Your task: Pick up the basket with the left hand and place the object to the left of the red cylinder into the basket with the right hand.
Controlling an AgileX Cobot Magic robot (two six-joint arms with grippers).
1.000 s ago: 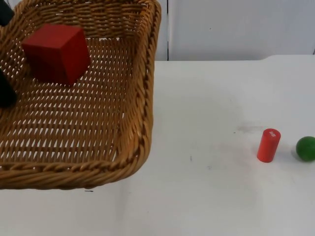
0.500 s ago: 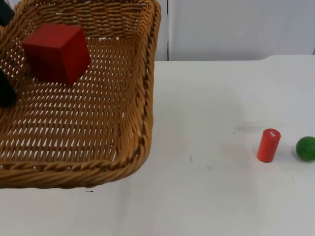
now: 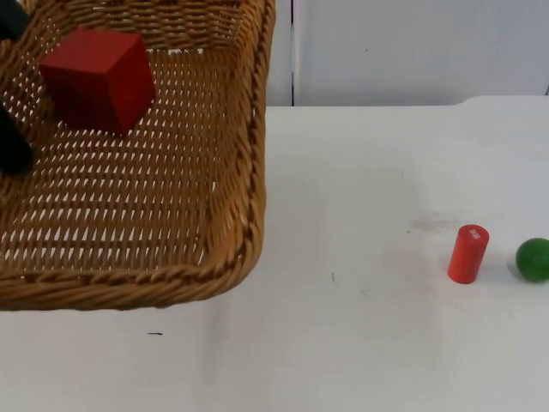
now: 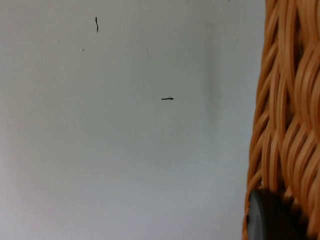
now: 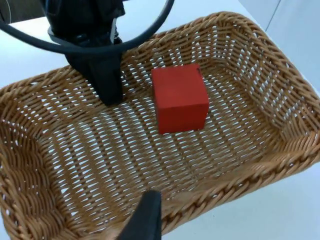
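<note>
My left gripper [image 3: 9,148] is shut on the left rim of the wicker basket [image 3: 250,172], which hangs above the table. One of its fingers [image 5: 108,80] reaches down inside the basket wall [image 5: 260,170]; the left wrist view has a fingertip [image 4: 270,220] pressed against the weave [image 4: 285,100]. A red cube [image 3: 99,79] lies on the basket floor, close to that finger [image 5: 180,97]. My right gripper hovers over the basket's near rim, with one black fingertip [image 5: 146,215] in sight and nothing on it. The red cylinder [image 3: 467,253] stands upright on the table at the right.
A green ball [image 3: 533,259] sits just right of the red cylinder, near the table's right edge. White table top [image 3: 360,343] stretches between the basket and the cylinder. The grey partition wall [image 3: 412,51] closes the far side.
The basket, with the cube in it, has shifted a little toward the far side and left. The cylinder and ball have not moved.
</note>
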